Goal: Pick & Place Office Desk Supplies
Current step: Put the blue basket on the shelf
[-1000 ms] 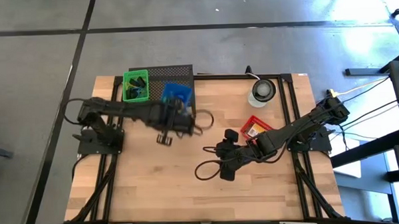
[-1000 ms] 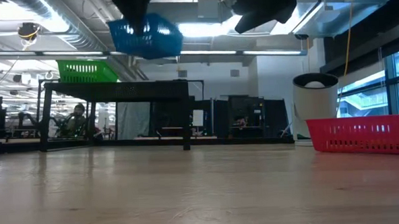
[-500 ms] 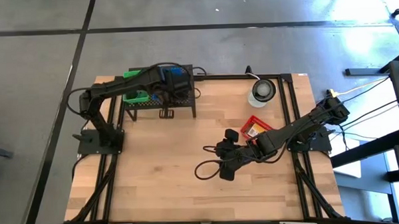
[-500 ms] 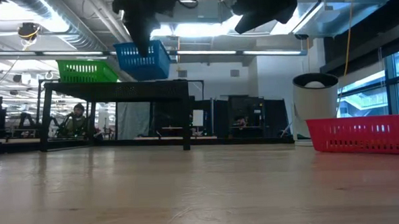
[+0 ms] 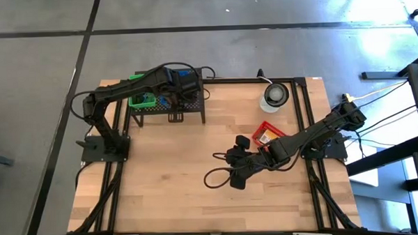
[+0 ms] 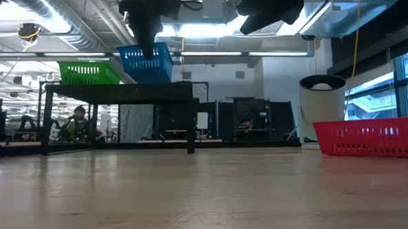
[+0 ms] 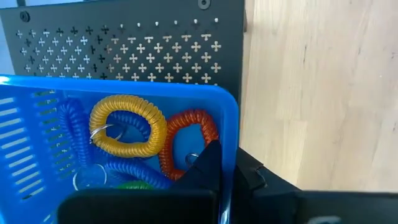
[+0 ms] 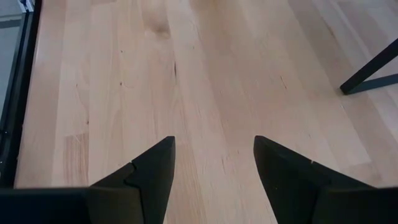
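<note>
My left gripper (image 7: pixel 227 163) is shut on a blue mesh basket (image 5: pixel 187 80) above the black mesh rack (image 5: pixel 168 112) at the table's far left. Coiled loops lie in the basket: a yellow one (image 7: pixel 127 126), a red one (image 7: pixel 186 140) and blue ones (image 7: pixel 134 171). In the low view the basket (image 6: pixel 146 62) is level right at the rack top (image 6: pixel 120 84); whether it rests there I cannot tell. A green basket (image 6: pixel 88 71) stands on the rack beside it. My right gripper (image 8: pixel 214 149) hangs open over bare wood at mid-table. My left gripper holds the blue basket by one side wall (image 7: pixel 232 134), near a corner, with one finger (image 7: pixel 208 167) inside the basket and the other outside. The fingers come from above, pointing steeply down. The basket sits level below them, open side up.
A red basket (image 5: pixel 269 133) holding a yellow-orange packet stands right of centre, also in the low view (image 6: pixel 370 138). A round white and grey object (image 5: pixel 274 96) is at the far right. The near half of the wooden table (image 5: pixel 177 195) is bare.
My left gripper has moved with the blue basket from just in front of the rack straight toward the far side, ending over the rack, and has rolled on the way. The basket, tilted a second ago, now sits level and lower, next to the green basket. Most of this happened early.
</note>
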Controlling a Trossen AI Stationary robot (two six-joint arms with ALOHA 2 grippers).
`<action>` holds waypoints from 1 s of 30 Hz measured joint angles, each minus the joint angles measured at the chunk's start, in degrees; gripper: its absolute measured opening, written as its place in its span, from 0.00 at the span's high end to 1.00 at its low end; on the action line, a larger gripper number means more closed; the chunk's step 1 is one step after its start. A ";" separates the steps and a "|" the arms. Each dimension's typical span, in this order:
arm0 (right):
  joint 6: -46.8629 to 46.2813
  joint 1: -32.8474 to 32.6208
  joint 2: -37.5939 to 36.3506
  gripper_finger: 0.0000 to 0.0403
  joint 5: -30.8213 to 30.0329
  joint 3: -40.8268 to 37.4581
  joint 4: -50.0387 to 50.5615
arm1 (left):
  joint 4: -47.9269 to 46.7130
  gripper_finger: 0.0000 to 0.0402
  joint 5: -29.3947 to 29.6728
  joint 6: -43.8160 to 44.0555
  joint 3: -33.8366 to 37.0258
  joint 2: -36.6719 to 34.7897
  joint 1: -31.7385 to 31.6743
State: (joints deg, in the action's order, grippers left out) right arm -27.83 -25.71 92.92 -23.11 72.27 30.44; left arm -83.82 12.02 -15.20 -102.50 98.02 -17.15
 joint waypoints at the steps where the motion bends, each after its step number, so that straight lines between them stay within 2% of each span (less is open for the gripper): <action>1: -0.02 0.00 0.00 0.45 0.00 0.01 0.00 | 0.00 1.00 0.00 -0.01 0.00 0.00 0.00; 7: 0.00 0.00 0.00 0.45 0.02 0.02 0.00 | 0.08 0.99 -3.41 -1.02 0.02 0.00 0.00; 30: 0.02 0.00 0.01 0.45 0.15 0.02 -0.04 | 0.79 1.00 -4.03 0.06 0.02 0.04 0.00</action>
State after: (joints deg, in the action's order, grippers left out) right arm -27.81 -25.71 92.93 -22.96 72.29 30.39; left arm -83.04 7.98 -15.14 -102.48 98.06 -17.15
